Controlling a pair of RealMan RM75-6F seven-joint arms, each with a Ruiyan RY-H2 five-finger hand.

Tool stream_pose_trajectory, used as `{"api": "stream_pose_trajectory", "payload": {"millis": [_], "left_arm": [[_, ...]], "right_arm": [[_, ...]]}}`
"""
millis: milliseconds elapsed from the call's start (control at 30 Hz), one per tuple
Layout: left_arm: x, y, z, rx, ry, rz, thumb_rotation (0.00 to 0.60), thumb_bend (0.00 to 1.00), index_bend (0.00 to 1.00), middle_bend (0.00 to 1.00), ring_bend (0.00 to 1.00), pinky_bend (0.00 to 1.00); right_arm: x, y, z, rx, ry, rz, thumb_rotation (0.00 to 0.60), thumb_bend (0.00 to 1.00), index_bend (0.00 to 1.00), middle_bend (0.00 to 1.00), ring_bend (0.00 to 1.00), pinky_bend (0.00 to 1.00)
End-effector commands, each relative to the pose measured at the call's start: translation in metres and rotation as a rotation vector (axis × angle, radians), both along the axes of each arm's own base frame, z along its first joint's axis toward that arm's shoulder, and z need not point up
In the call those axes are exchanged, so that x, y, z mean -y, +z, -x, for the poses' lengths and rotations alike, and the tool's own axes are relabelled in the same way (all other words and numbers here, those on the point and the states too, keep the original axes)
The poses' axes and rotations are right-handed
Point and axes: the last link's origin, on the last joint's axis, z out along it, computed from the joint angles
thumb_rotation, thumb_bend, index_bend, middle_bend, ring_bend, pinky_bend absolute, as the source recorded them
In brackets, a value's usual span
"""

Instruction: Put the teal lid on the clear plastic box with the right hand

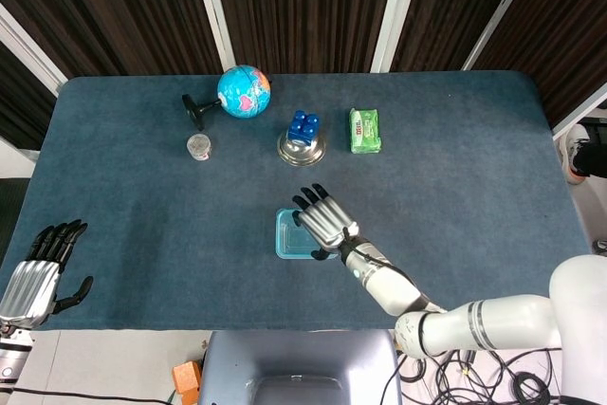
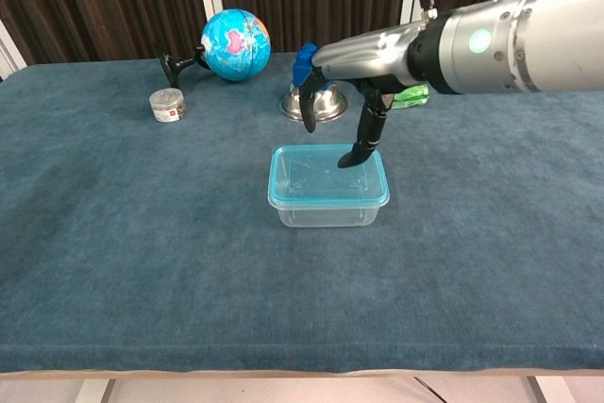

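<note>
Near the middle of the table (image 2: pixel 113 261), the teal lid (image 2: pixel 327 176) sits level on the clear plastic box (image 2: pixel 327 209), so I judge it seated. I hold my right hand (image 2: pixel 342 106) just above it, fingers spread and empty, thumb tip close to the lid. My left hand (image 1: pixel 38 274) hangs open over the table's front left corner, unneeded.

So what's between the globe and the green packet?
The blue block on a metal dish, seen in the head view between the globe and green packet.
</note>
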Motion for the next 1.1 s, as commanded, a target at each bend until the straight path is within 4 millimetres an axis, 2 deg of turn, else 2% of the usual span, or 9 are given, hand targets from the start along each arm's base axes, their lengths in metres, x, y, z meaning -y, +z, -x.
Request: {"api": "stream_pose_trajectory", "payload": {"millis": [33, 100, 167, 233, 500, 667, 933, 1100], "left_arm": [[0.0, -0.001, -0.001, -0.001, -0.001, 0.002, 0.6, 0.36, 0.0, 0.05, 0.04, 0.05], [-0.001, -0.002, -0.001, -0.002, -0.002, 0.004, 0.6, 0.36, 0.0, 0.05, 0.04, 0.05], [-0.001, -0.002, -0.001, -0.003, -0.002, 0.005, 0.6, 0.36, 0.0, 0.05, 0.04, 0.05], [-0.001, -0.002, -0.001, -0.003, -0.002, 0.004, 0.6, 0.36, 0.0, 0.05, 0.04, 0.05], [0.0, -0.001, -0.001, 0.002, -0.006, 0.005, 0.6, 0.36, 0.0, 0.05, 0.04, 0.05], [0.0, 0.0, -0.001, 0.003, -0.008, 0.004, 0.6, 0.36, 0.0, 0.05, 0.04, 0.05], [0.001, 0.0, -0.001, 0.005, -0.012, 0.005, 0.6, 0.36, 0.0, 0.05, 0.04, 0.05], [0.001, 0.001, -0.001, 0.007, -0.012, 0.001, 0.6, 0.36, 0.0, 0.05, 0.04, 0.05]], "right_arm": [[-0.005, -0.001, 0.019, 0.009, -0.018, -0.04, 0.6, 0.25, 0.36, 0.43, 0.35, 0.32], [-0.004, -0.003, 0.02, -0.018, 0.002, -0.038, 0.6, 0.27, 0.38, 0.5, 0.41, 0.34], [-0.005, -0.006, 0.019, -0.044, 0.006, -0.043, 0.6, 0.29, 0.39, 0.6, 0.52, 0.44], [-0.007, -0.009, 0.017, -0.065, 0.011, -0.052, 0.6, 0.31, 0.39, 0.65, 0.58, 0.53], [-0.012, -0.012, 0.015, -0.135, 0.013, -0.038, 0.6, 0.36, 0.38, 0.82, 0.75, 0.71], [-0.016, -0.017, 0.014, -0.145, -0.001, -0.058, 0.6, 0.36, 0.36, 0.86, 0.78, 0.75], [-0.017, -0.036, 0.007, -0.142, -0.03, -0.078, 0.6, 0.36, 0.3, 0.86, 0.79, 0.75], [-0.018, -0.041, 0.004, -0.137, -0.025, -0.085, 0.6, 0.36, 0.29, 0.86, 0.79, 0.75]]}}
